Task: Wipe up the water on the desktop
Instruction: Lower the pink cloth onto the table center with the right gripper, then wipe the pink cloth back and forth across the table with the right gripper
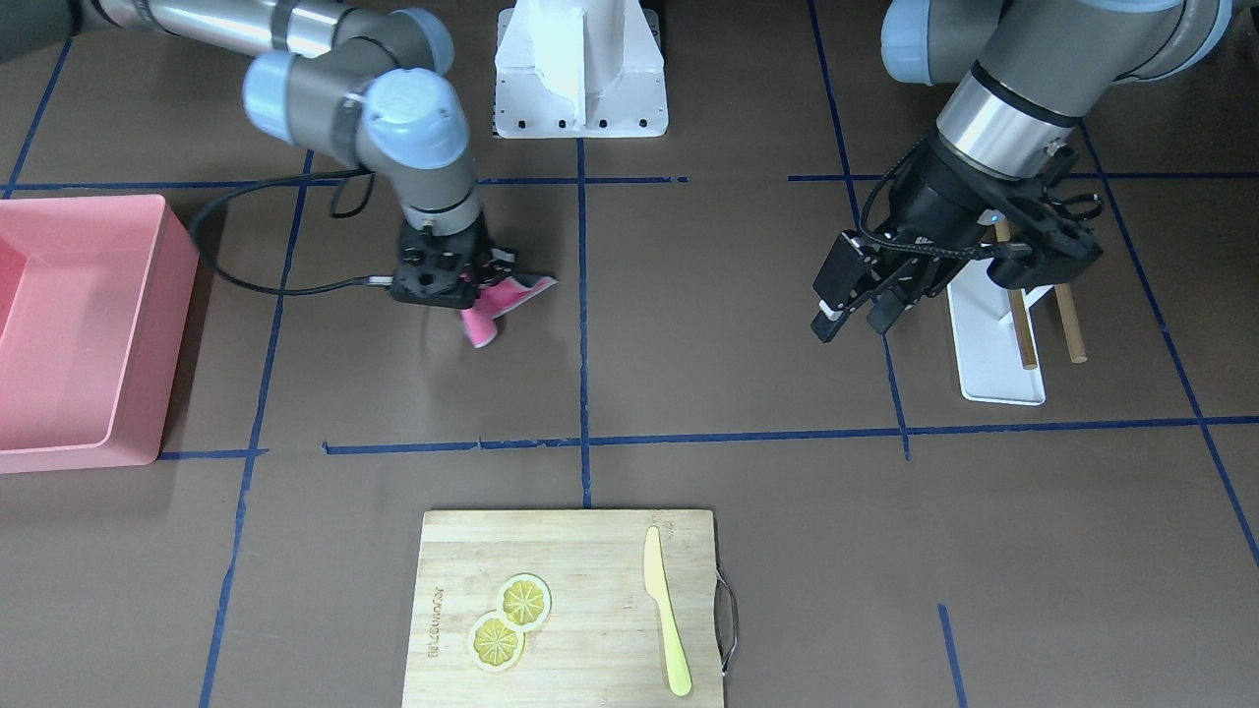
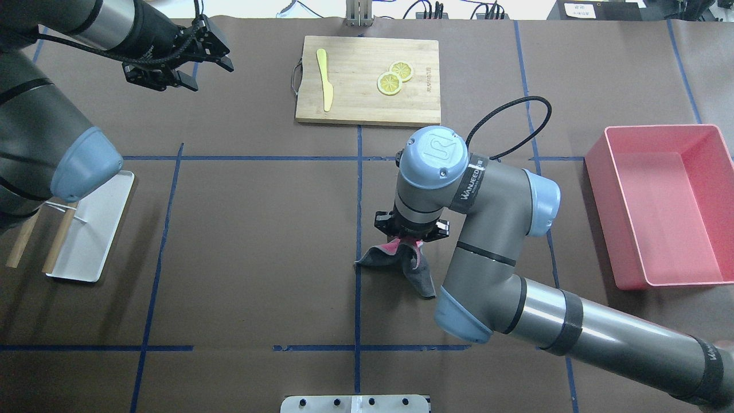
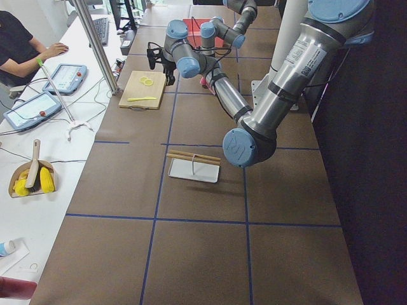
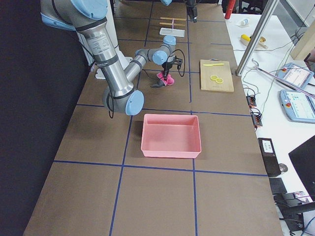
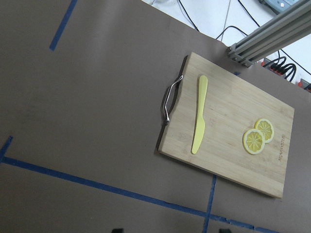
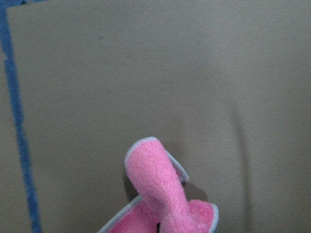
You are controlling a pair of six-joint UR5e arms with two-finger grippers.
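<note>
The desktop [image 1: 738,324] is a dark-brown surface with blue tape lines; I see no clear water on it. My right gripper [image 1: 474,293] points straight down near the table's middle and is shut on a pink and grey cloth [image 1: 504,301]. The cloth's ends trail on the desktop in the overhead view [image 2: 421,275], under the right gripper [image 2: 410,235]. The right wrist view shows the pink fold [image 6: 158,187] just above the surface. My left gripper [image 1: 852,324] hangs open and empty above the desktop, also seen in the overhead view [image 2: 202,74].
A pink bin [image 1: 167,324] stands on the robot's right side. A bamboo cutting board [image 1: 590,551] with two lemon slices [image 1: 509,619] and a yellow knife [image 1: 666,610] lies at the far edge. A white tray [image 1: 993,379] with wooden sticks lies beside the left gripper.
</note>
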